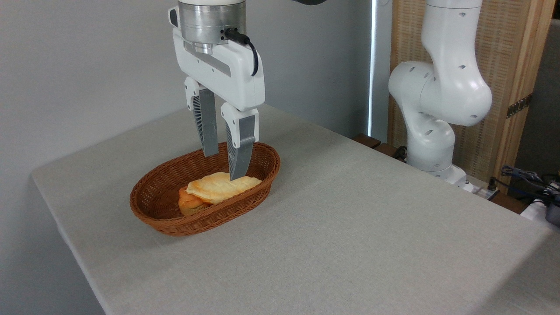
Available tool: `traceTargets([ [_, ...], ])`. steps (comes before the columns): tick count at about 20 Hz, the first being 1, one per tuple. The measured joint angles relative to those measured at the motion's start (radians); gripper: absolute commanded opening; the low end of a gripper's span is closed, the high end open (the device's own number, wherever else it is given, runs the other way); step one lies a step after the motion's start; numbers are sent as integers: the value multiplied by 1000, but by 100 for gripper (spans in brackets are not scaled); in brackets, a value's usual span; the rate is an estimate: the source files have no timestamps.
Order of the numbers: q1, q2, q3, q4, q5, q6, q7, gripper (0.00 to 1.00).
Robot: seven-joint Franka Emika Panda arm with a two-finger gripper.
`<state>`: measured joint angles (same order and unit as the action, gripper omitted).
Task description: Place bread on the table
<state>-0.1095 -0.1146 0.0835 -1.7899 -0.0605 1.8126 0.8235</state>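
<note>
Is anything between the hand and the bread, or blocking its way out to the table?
Nothing visible separates the hand from the bread; its open fingers hang just above the pastry. On the way to the table, the bread must clear the wicker basket wall. It rests partly on a small bun.

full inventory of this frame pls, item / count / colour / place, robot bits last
bread: 1, pale golden with browned edges, in the basket, lying partly over the bun
bun: 1, orange-brown, in the basket, under the bread's left end
basket: 1, brown wicker, oval, on the table left of centre
table: 1, light grey cloth surface, fills the lower frame
cables: a few, dark, right edge beyond the table
wooden screen: 1, light wood, behind the arm on the right
arm: 1, white, at the table's far right edge
gripper: 1, white with grey fingers, open, over the basket, near fingertip at the bread
</note>
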Motion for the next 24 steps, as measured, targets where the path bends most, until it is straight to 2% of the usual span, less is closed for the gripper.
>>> traceTargets([
  [13, 12, -3, 4, 0, 0, -37, 0, 100],
  [24, 13, -6, 41, 0, 0, -85, 0, 100],
])
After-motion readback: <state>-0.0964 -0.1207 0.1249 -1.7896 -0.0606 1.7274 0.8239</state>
